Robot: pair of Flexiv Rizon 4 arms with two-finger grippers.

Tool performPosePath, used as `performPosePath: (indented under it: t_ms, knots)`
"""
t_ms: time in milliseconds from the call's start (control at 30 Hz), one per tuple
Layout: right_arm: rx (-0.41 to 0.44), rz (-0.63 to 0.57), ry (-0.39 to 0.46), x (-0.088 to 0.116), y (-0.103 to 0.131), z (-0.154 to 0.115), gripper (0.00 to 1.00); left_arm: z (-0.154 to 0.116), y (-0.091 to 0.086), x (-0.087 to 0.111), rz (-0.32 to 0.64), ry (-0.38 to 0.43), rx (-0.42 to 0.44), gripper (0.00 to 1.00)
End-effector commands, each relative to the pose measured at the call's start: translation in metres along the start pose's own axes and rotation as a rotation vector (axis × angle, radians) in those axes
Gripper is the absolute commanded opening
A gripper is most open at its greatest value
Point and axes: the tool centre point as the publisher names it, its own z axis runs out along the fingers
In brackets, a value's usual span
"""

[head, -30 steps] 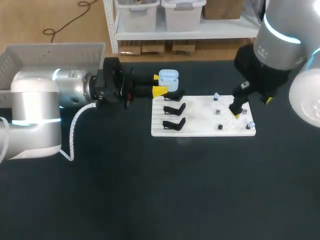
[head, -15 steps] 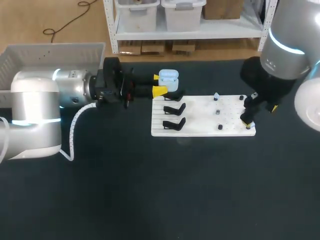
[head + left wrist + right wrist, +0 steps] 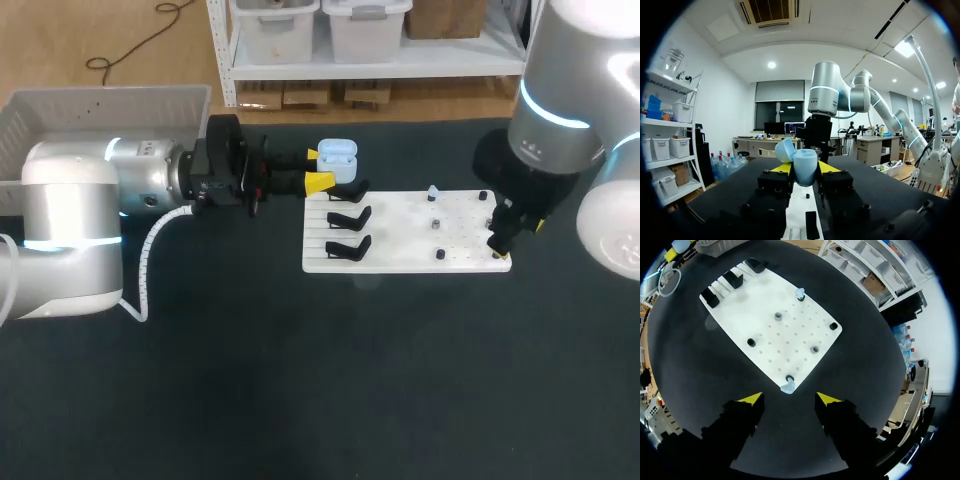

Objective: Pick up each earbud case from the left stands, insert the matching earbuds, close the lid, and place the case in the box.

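Pale blue open-lidded plastic earbud case [image 3: 804, 165] is clamped in the left gripper [image 3: 321, 168], small pale blue earbud [image 3: 788, 386] is sighted just ahead of the spread, empty right gripper [image 3: 790, 399]; earbud insertion, lid closing and boxing are judged outstanding.

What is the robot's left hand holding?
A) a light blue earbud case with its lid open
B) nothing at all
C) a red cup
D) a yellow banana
A: the left gripper is shut on the light blue earbud case, and its lid stands tipped open.
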Motion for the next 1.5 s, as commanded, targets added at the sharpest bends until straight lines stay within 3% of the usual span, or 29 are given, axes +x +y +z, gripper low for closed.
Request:
performPosePath:
  t_ms: [33,167,1300,1433,1500]
  knots:
    - [0.019,-0.004,-0.014,-0.003,0.003,0.007,0.58,0.0,0.0,0.001,0.002,-0.002,-0.001,0.0]
    - [0.026,-0.007,-0.024,-0.004,0.004,0.011,0.49,0.0,0.0,0.001,0.002,-0.002,-0.001,0.0]
    - [0.061,0.029,-0.037,-0.004,-0.004,0.033,0.42,0.0,0.0,0.001,0.002,-0.002,-0.001,0.0]
    - [0.057,0.031,-0.038,-0.005,-0.004,0.035,0.32,0.0,0.0,0.001,0.002,-0.002,-0.001,0.0]
    - [0.055,0.032,-0.038,-0.005,-0.003,0.035,0.32,0.0,0.0,0.001,0.002,-0.002,-0.001,0.0]
